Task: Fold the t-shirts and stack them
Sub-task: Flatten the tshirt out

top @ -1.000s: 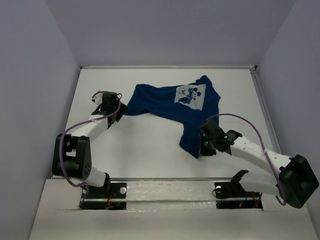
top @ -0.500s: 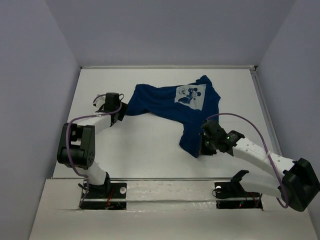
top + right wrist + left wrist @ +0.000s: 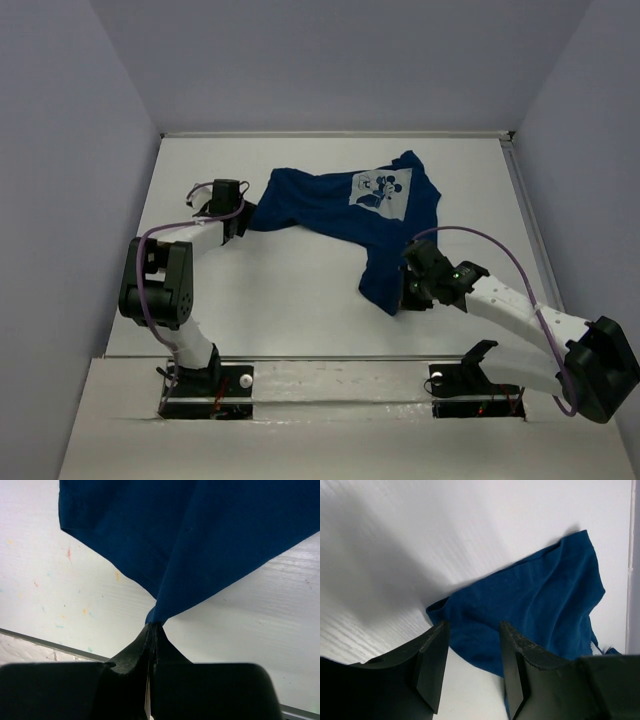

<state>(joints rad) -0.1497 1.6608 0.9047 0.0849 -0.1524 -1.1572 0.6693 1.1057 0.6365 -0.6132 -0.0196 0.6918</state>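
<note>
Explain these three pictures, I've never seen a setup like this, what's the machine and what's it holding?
Two robot arms are bolted at a white table's near edge. One picture looks down from above; the other two come from cameras on the wrists. A dark blue t-shirt with a pale cartoon print lies crumpled on it. The right end effector is pinched shut on the shirt's near edge. The left end effector is open, a corner of the shirt just ahead of it, not gripped.

The dark navy-blue cloth t-shirt (image 3: 320,205) is matt, soft and creased; the pale square print (image 3: 380,188) at its 1 o'clock looks flat. The white counter (image 3: 280,300) is smooth, faintly grained and colour-flecked. The left pincer (image 3: 472,647) and right pincer (image 3: 152,630) are matt black plastic, rough-edged.
</note>
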